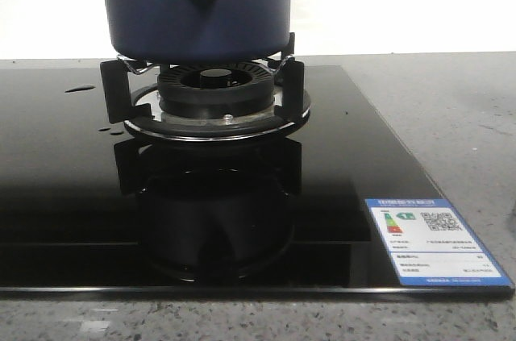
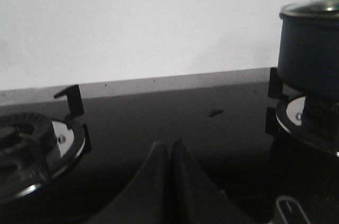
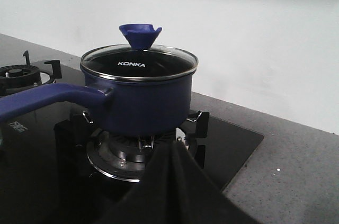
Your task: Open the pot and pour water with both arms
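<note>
I am starting at my own end: the left end effector (image 2: pixel 170 181) is showing its two fingers pressed together with nothing between them, hanging over the black glass cooktop (image 1: pixel 387 164) between the two burners. The right end effector (image 3: pixel 172 181) is likewise pressed together and empty, just in front of the pot.

Farther out, the pot (image 3: pixel 140 102) is sitting upright on the right-hand burner (image 1: pixel 216 95), its long handle (image 3: pixel 47 98) reaching off to one side. The glass lid (image 3: pixel 139 64) with its blue knob (image 3: pixel 140 34) is lying flat on the rim, so I am judging that the opening step has not yet begun.

Next I am expecting to spread one end effector, bring it over the knob, pinch it and raise the lid straight, while the other arm is lining up with the handle.
</note>
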You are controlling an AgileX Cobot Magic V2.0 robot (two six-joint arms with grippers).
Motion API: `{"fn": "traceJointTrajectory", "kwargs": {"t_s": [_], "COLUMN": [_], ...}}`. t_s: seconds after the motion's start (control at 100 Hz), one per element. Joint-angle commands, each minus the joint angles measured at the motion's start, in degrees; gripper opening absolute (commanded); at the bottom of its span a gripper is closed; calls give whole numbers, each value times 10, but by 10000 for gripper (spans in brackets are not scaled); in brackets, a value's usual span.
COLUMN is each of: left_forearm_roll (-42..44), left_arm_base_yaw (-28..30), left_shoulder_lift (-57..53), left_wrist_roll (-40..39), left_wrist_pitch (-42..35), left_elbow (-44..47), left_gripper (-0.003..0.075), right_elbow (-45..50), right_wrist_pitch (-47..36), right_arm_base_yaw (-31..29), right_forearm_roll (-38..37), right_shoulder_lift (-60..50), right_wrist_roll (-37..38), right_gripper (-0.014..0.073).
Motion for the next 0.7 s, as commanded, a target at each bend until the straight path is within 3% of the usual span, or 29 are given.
{"fn": "traceJointTrajectory", "kwargs": {"t_s": [0.0,0.32,0.69], "left_forearm_roll": [0,3,2], "left_arm_base_yaw": [-5,30,41], "left_shoulder_lift": [-31,-106,-106], "left_wrist_roll": [-21,-21,-21], "left_wrist_pitch": [-13,156,150], "left_elbow": [15,55,64], "left_gripper": [-19,-19,-19], "right_elbow": [-15,-15,-15], "right_wrist_pitch": [15,15,16], "right_arm_base_yaw": [-2,-2,-2], "right_forearm_roll": [-9,-9,-9], "right_shoulder_lift": [1,1,1], "right_wrist_roll": [-6,-6,-6], "right_gripper": [-67,-67,-67]}}
